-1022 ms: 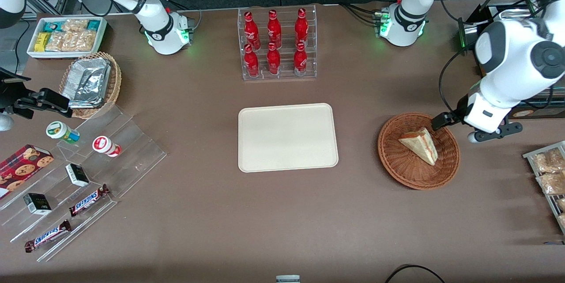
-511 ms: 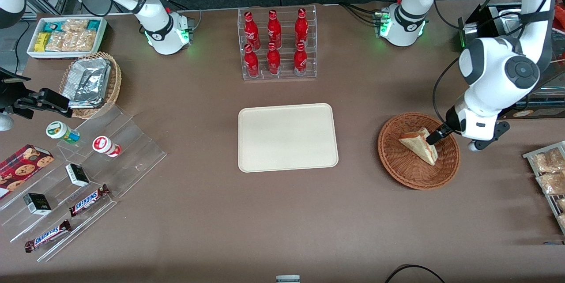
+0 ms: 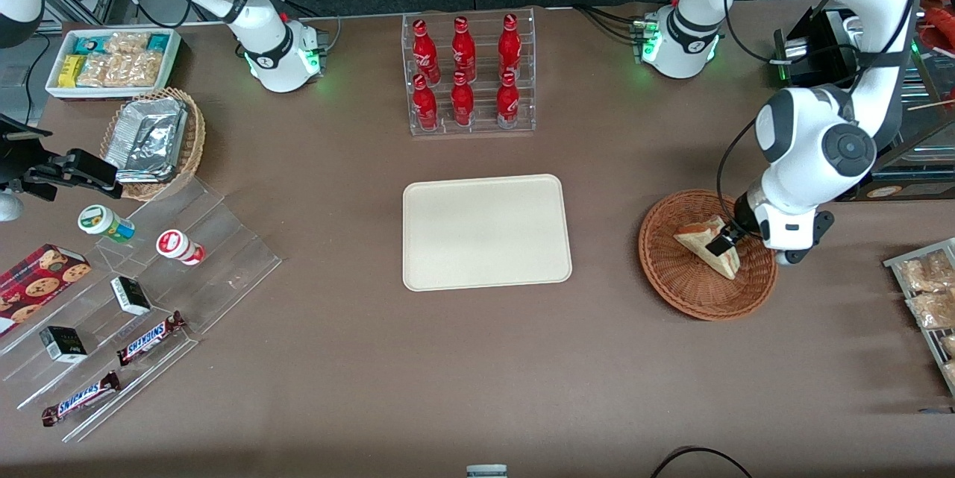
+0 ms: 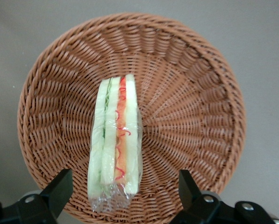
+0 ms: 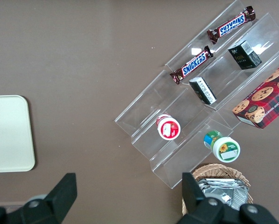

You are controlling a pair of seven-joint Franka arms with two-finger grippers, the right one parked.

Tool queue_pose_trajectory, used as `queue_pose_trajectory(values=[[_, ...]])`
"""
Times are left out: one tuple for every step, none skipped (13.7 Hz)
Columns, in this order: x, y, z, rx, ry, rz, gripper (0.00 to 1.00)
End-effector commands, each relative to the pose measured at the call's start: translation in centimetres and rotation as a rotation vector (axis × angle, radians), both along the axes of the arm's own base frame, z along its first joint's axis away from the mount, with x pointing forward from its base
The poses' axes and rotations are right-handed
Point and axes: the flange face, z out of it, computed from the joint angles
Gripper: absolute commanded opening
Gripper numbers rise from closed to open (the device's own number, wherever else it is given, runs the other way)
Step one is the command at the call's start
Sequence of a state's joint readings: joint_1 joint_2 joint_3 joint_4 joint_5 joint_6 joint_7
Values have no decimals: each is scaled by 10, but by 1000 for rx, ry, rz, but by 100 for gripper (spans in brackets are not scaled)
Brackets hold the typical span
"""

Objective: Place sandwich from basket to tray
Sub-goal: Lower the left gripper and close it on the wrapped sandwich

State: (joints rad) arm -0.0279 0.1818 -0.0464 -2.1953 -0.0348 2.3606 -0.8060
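Claw (image 3: 722, 243) spread wide over pale triangular red-filled sandwich (image 4: 115, 144) in round brown wicker basket (image 4: 195, 84), no grasp yet; flat cream rectangular tray (image 3: 486, 232) unfilled, transfer all remaining.

Quick count: six red bottles (image 3: 462, 75) in the clear rack, two Snickers bars (image 3: 149, 338), two small dark boxes (image 3: 130, 294), two round tubs (image 3: 106, 223), one cookie box (image 3: 37, 285), two wicker baskets, one with one sandwich (image 3: 707, 245), one tray (image 3: 486, 232).
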Motion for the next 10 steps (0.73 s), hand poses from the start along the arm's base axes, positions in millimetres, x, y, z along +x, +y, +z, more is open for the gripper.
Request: queue_pose_trajectory(values=[[-2, -1, -11, 3, 9, 50, 100], [-3, -1, -17, 4, 19, 57, 100], [-2, -1, -24, 4, 16, 73, 100], [-3, -1, -30, 4, 14, 87, 100], [-4, -1, -37, 4, 13, 97, 100], [-6, -1, -45, 5, 20, 96, 100], [-7, -1, -52, 5, 20, 95, 99], [-9, -1, -59, 6, 32, 95, 96], [-10, -1, -61, 6, 37, 101, 82], [-11, -1, -61, 7, 42, 124, 51]])
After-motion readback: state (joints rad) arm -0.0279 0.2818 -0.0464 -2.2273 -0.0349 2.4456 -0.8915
